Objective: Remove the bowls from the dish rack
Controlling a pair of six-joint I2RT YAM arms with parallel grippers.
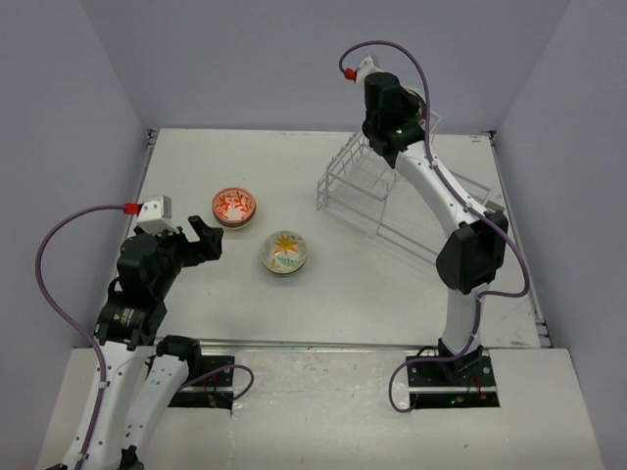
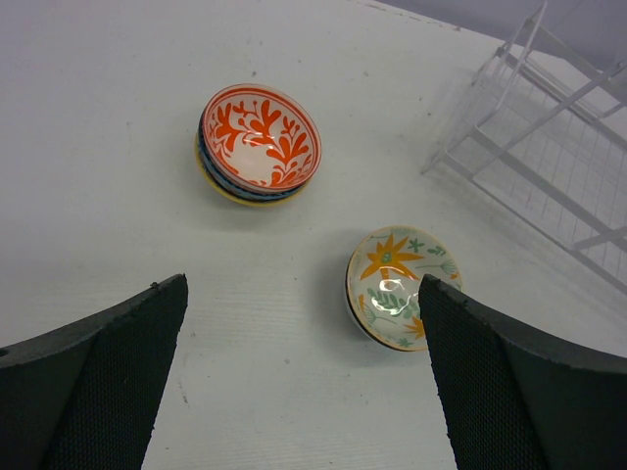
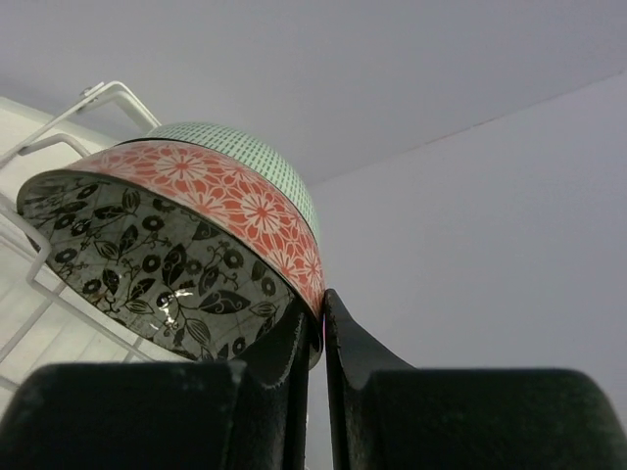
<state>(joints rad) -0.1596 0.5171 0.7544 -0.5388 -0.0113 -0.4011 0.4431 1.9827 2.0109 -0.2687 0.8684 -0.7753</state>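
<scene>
Above the dish rack, right fingers pinch a black-leaf bowl nested with a green-checked bowl. Left fingers gape empty over the tabletop, near an orange-floral bowl and a yellow-flower bowl.

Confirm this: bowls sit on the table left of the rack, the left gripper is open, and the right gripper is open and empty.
Wrong on the right gripper: the right wrist view shows it shut on the rim of the red-flowered bowl. The bowls lying left of the dish rack and the open left gripper are right.
</scene>
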